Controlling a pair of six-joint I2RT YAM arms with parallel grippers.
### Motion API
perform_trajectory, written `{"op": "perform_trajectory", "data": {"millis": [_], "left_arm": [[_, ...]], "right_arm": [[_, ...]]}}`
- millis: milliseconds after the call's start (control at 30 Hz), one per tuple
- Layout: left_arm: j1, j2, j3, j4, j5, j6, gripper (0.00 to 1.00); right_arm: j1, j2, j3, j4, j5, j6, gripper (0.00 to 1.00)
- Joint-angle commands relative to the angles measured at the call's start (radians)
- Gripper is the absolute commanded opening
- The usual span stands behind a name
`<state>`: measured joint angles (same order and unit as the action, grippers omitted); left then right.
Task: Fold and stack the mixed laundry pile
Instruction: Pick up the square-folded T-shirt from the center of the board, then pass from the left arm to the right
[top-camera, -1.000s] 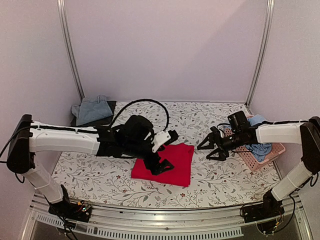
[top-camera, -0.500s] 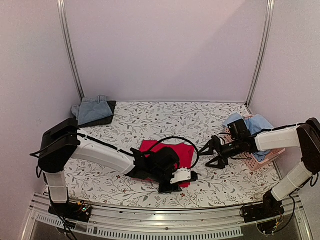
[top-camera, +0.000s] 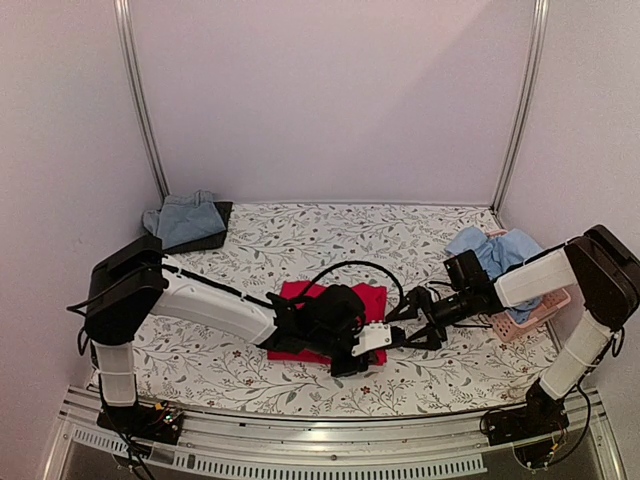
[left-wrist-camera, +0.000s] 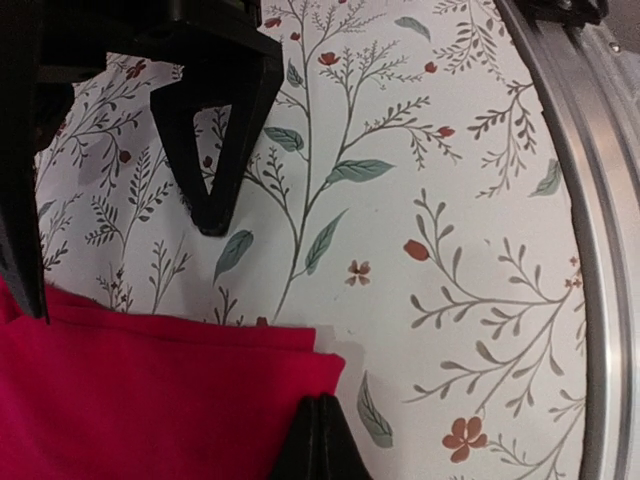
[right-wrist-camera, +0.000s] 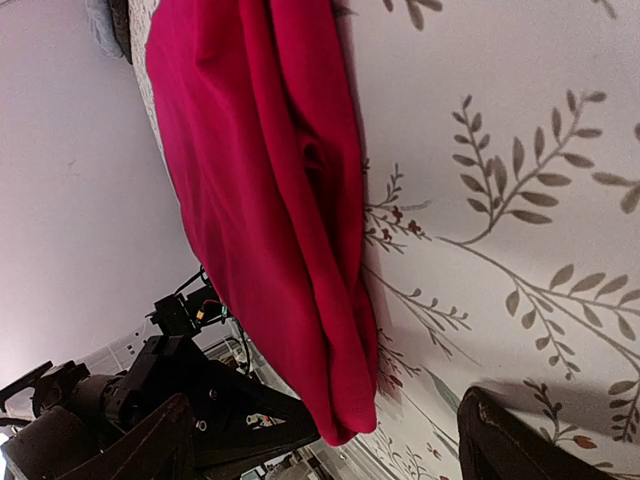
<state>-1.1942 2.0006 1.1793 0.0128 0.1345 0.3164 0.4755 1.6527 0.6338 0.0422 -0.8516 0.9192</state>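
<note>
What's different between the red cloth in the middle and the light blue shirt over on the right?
The red garment lies folded flat in layers; the light blue shirt is a crumpled heap. The red garment rests straight on the floral tablecloth near the middle; the light blue shirt sits in the pink basket at the right side. Both are soft cloth.

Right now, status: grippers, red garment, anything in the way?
Left gripper shut at corner of red garment. Right gripper open beside its edge. Garment lies folded on tablecloth. Blue shirt over pink basket, clear of both.
</note>
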Motion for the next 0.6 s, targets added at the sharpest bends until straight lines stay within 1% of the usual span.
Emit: {"op": "perform_trajectory", "data": {"millis": [0, 167, 300, 433, 467, 567], "left_arm": [[0.028, -0.070, 0.008, 0.069, 0.047, -0.041, 0.00], [0.043, -0.090, -0.005, 0.082, 0.058, -0.059, 0.00], [0.048, -0.100, -0.007, 0.097, 0.069, -0.071, 0.00], [0.048, -0.110, -0.012, 0.101, 0.075, -0.071, 0.00], [0.048, -0.114, -0.017, 0.103, 0.080, -0.073, 0.00], [0.047, -0.132, -0.033, 0.111, 0.088, -0.079, 0.00]], "right_arm": [[0.015, 0.064, -0.011, 0.054, -0.026, 0.046, 0.91], [0.036, 0.105, 0.003, 0.106, -0.058, 0.077, 0.92], [0.051, 0.158, -0.019, 0.241, -0.090, 0.172, 0.91], [0.065, 0.220, -0.017, 0.395, -0.087, 0.305, 0.87], [0.067, 0.234, -0.010, 0.426, -0.084, 0.327, 0.84], [0.069, 0.285, 0.029, 0.461, -0.062, 0.383, 0.77]]}}
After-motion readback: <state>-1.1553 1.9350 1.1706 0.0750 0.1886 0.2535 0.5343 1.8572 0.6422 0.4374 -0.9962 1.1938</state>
